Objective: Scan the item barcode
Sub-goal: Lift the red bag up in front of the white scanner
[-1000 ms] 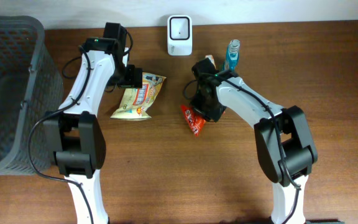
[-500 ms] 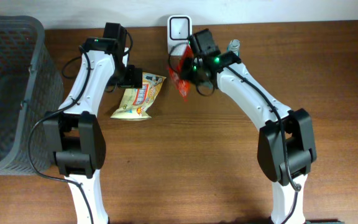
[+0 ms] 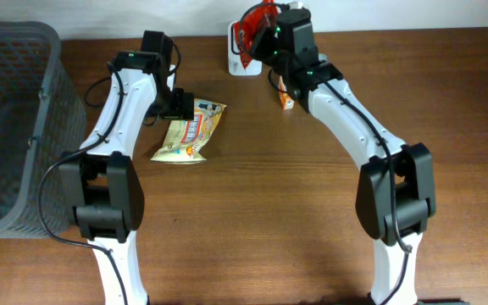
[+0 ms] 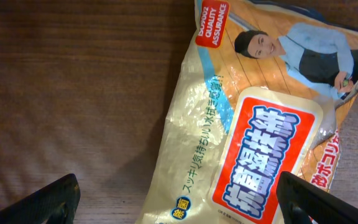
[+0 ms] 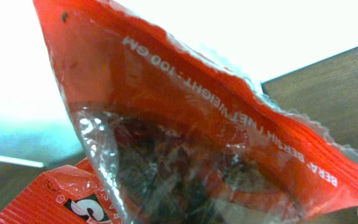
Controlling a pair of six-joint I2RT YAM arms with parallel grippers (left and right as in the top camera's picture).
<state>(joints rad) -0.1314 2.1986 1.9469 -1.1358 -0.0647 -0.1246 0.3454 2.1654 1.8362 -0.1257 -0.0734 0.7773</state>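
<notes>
The item, a red snack packet (image 3: 252, 28) with a clear window, hangs in the air at the back of the table, with my right gripper (image 3: 271, 40) shut on it. It is directly over the white barcode scanner (image 3: 241, 64) and hides the scanner's top. The packet (image 5: 185, 124) fills the right wrist view and covers the fingers; no barcode shows there. My left gripper (image 3: 180, 105) hovers open over the upper end of a beige packet of wet wipes. That packet (image 4: 253, 124) lies flat between the black fingertips (image 4: 55, 199), and nothing is gripped.
A grey mesh basket (image 3: 15, 127) stands at the table's left edge. A small orange carton (image 3: 286, 101) sits under the right arm, just right of the scanner. Bare brown wood spreads across the front and the right side.
The right gripper has carried the red packet up from the table's middle to the scanner at the back, with its jaws tightening on it. The left arm has not moved.
</notes>
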